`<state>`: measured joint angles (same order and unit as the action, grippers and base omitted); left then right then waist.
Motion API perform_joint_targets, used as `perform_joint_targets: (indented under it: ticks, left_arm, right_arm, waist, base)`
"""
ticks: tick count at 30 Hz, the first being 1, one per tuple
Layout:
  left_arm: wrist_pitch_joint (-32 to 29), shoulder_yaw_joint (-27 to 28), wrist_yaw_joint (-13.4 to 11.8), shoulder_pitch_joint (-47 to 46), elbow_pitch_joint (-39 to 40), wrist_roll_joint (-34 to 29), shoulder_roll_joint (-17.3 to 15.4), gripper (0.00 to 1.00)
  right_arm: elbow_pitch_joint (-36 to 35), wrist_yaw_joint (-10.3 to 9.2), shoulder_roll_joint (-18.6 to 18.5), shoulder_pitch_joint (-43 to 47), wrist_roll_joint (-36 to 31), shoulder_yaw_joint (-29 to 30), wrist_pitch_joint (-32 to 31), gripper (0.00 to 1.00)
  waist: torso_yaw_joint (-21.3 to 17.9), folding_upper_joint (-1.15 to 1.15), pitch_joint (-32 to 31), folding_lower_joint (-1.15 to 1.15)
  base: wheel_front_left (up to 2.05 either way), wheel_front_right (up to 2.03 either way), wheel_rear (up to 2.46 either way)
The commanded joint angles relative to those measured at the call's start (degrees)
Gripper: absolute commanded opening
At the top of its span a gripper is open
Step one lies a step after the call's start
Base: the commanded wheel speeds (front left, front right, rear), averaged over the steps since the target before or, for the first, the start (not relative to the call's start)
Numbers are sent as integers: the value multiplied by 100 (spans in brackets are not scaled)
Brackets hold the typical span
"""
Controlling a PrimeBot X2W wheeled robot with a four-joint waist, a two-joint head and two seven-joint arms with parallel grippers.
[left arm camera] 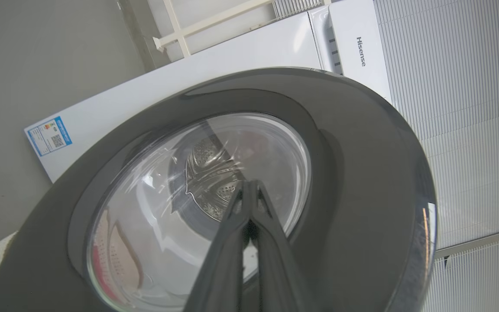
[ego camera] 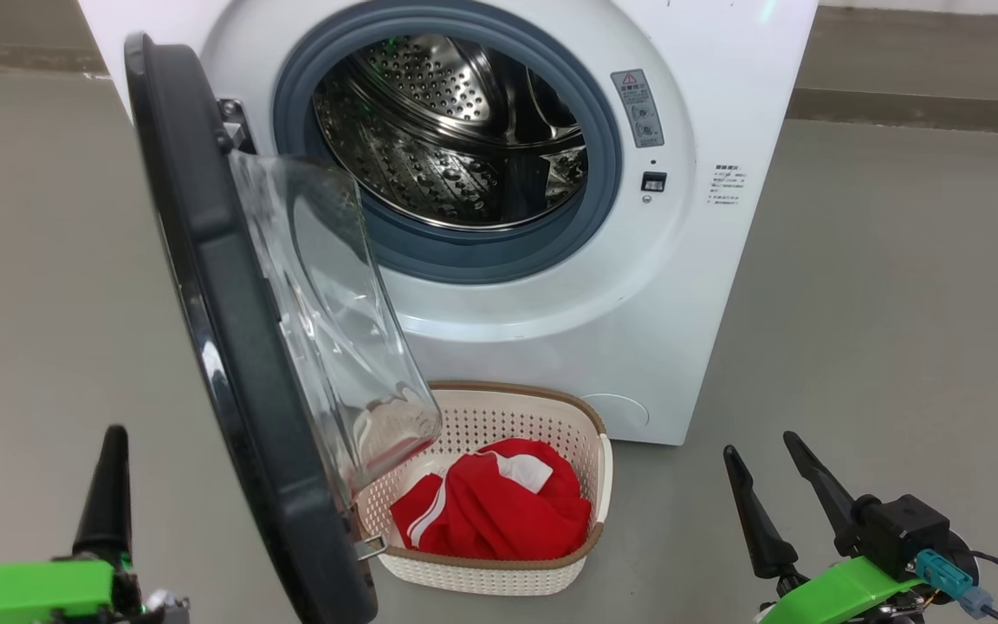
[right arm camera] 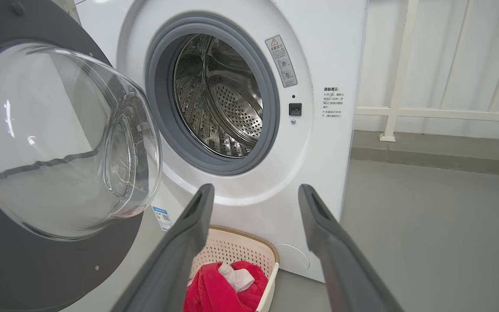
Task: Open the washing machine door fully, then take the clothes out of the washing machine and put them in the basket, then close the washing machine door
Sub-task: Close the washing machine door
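Red clothes [ego camera: 490, 511] lie in the basket [ego camera: 499, 416], head view's lower centre; the washing machine [ego camera: 724, 87] above looks empty; the right pincer [ego camera: 759, 446], lower right, gapes, holding nothing. Left wrist view: the left pincer [left arm camera: 249, 186], pinched together and empty, faces the glass of the washing machine door [left arm camera: 362, 173] mid-frame. Right wrist view: that door stands open at left; push steadily until latched.

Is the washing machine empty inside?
Empty. The drum shows bare steel, and the red clothes lie in the basket below.
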<state>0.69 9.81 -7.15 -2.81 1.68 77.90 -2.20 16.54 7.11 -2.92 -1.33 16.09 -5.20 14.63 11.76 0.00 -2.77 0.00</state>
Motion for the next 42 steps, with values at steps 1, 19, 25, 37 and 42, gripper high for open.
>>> perform_joint_targets:
  ticks: [1, 19, 25, 37, 42]
  left_arm:
    - [-92, 189, -78, -276, 261, 204, -68, 0]
    - [-925, -265, -837, -79, 1601, 1423, -111, 0]
    - [-981, -464, -843, -193, 1684, 1507, -99, 0]
    - [-654, -699, -749, -876, 1174, 1579, -78, 0]
    - [-318, -730, -669, -1323, 795, 1693, -72, 0]
  right_arm:
    - [-131, 37, -9, -108, 0, -119, 37, 100]
    - [-158, 37, -2, -168, 34, -172, 37, 100]
    - [-139, 37, -31, -198, 20, -179, 37, 100]
    - [-144, 37, -129, -338, 6, -235, 37, 100]
    - [-178, 37, -138, -437, 13, -264, 37, 100]
  waist:
    - [-9, 0, 4, 0]
    - [-371, 0, 190, 0]
    - [-671, 0, 273, 0]
    - [-1144, 0, 482, 0]
    - [-1332, 0, 660, 0]
  base:
    - [0, 0, 0]
    - [0, 0, 0]
    - [0, 0, 0]
    - [0, 0, 0]
    - [0, 0, 0]
